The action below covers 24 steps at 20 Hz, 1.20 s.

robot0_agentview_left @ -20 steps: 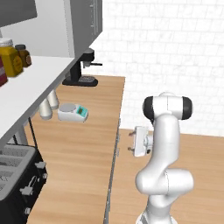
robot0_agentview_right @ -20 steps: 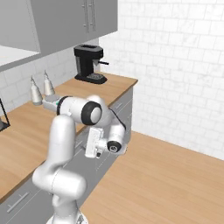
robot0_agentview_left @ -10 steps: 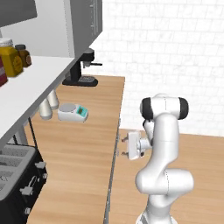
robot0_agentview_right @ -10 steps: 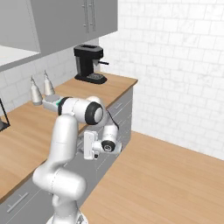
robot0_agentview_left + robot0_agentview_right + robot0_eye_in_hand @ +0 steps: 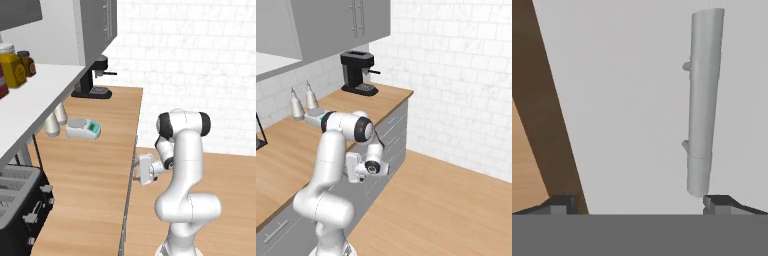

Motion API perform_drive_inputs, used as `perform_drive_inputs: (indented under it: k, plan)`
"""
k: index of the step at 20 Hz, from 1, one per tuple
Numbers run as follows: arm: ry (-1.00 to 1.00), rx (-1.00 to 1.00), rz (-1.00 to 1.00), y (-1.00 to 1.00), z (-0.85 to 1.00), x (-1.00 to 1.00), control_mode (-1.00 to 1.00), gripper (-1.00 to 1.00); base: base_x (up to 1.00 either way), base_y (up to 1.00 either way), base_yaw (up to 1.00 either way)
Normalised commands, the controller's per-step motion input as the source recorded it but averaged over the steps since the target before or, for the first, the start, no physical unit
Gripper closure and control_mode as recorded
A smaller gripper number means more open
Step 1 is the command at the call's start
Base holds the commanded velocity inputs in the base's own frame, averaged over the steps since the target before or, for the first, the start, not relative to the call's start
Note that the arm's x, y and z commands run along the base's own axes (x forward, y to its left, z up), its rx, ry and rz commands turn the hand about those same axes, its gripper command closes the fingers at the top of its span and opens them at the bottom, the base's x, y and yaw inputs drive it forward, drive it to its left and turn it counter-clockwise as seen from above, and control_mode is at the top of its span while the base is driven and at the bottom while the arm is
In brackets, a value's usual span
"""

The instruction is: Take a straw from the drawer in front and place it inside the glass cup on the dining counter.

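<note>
Hand view: gripper (image 5: 637, 202) spread wide, grasping nothing, facing flat grey drawer (image 5: 627, 100) front; bar handle (image 5: 703, 100) just above right fingertip (image 5: 722, 201), not touching.

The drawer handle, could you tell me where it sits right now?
In the hand view the drawer handle runs along the grey drawer front, right of centre, its near end just above one fingertip of the open pincer.

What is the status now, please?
Gripper open, holding nothing. Flat grey drawer front closed, slim grey bar handle just ahead, not yet grasped. Nothing in the way.
</note>
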Motion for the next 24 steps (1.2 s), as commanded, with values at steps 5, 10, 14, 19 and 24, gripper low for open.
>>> perform_drive_inputs:
  k: [5, 10, 14, 19, 24]
  plan:
    - [-0.12, -0.07, -0.02, 0.03, -0.29, 0.02, -1.0, -1.0, 0.0, 0.0, 0.0]
    - [-0.03, -0.06, -0.06, 0.0, -0.34, 0.21, -1.0, -1.0, 0.0, 0.0, 0.0]
    - [0.0, -0.01, -0.06, 0.0, -0.25, 0.4, -1.0, -1.0, 0.0, 0.0, 0.0]
    - [0.0, 0.0, -0.06, 0.02, -0.27, 0.57, -1.0, -1.0, 0.0, 0.0, 0.0]
    - [0.0, 0.0, -0.03, 0.2, -0.34, 0.23, -1.0, -1.0, 0.0, 0.0, 0.0]
